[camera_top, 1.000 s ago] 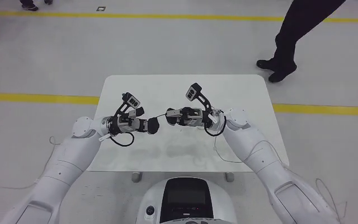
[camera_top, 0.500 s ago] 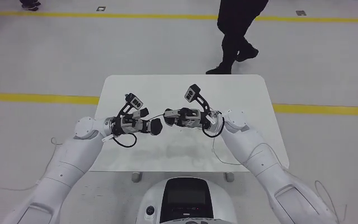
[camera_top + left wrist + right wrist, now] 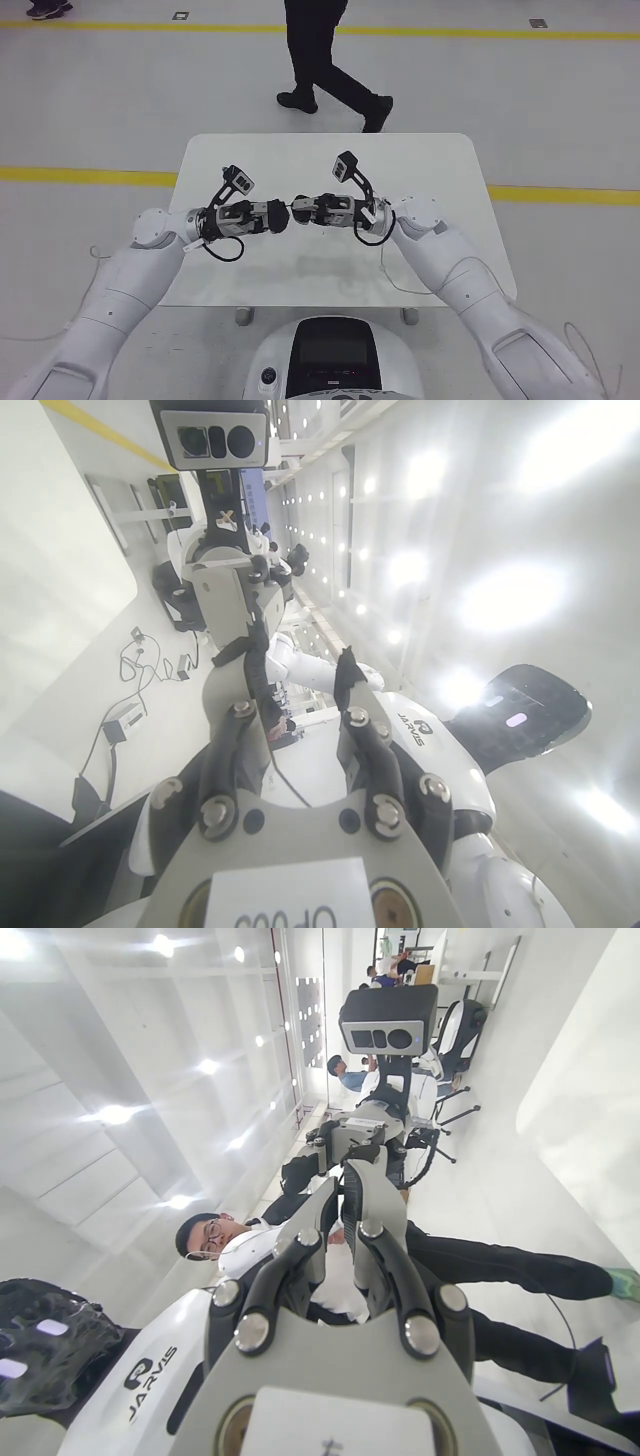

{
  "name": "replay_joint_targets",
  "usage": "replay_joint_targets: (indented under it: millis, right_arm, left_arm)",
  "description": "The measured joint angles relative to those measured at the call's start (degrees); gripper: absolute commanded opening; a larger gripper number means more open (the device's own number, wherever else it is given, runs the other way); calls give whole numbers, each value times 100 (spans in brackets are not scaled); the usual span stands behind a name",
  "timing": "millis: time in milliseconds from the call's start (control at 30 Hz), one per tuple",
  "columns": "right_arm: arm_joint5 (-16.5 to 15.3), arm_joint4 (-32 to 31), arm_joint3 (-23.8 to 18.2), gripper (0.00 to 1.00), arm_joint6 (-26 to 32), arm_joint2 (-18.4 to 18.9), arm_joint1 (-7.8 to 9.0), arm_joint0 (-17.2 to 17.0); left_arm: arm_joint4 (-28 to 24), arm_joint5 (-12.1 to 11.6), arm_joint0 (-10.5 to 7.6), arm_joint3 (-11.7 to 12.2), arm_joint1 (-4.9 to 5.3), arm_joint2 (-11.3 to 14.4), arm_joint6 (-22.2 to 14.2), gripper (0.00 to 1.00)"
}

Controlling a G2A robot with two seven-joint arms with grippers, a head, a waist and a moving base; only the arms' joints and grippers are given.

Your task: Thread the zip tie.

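Observation:
Both grippers meet tip to tip above the middle of the white table (image 3: 430, 160). My right gripper (image 3: 301, 208) is shut on the thin black zip tie; its fingers (image 3: 352, 1198) stand close together. My left gripper (image 3: 278, 217) faces it, open, with its black-padded fingertips (image 3: 346, 672) well apart. In the left wrist view the zip tie (image 3: 287, 780) runs as a thin black line between those fingers toward the palm. The right gripper's tip (image 3: 252, 632) sits just beyond the left fingertips. The left gripper (image 3: 350, 1148) shows straight ahead of the right fingers.
The table top (image 3: 250, 270) around and under the arms is bare white. Its edges lie far from both grippers. A yellow floor line (image 3: 560, 193) runs past the table on both sides.
The left gripper has moved right and the right gripper slightly left, so the gap between them has closed. The stretch of zip tie seen between them has shortened.

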Motion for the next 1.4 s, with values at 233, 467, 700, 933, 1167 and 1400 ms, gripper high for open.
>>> replay_joint_targets:
  millis: [233,467,700,933,1167,1400]
  right_arm:
    - [96,-99,-204,0,43,129,64,-96]
    - [225,-128,-372,0,150,120,92,-170]
    - [237,-132,-413,0,107,94,95,-195]
    - [228,-102,-426,0,74,76,96,-212]
    - [240,-89,-435,0,15,30,86,-201]
    - [243,-83,-398,0,-11,-4,79,-179]
  left_arm:
    - [52,24,29,-9,-7,-53,36,24]
    - [115,56,66,-25,-15,-93,70,22]
    - [162,76,94,-33,-27,-113,76,21]
    - [236,100,117,-26,-34,-139,98,21]
    - [290,138,125,-33,-40,-170,90,20]
    - [313,163,123,-3,-50,-186,63,16]
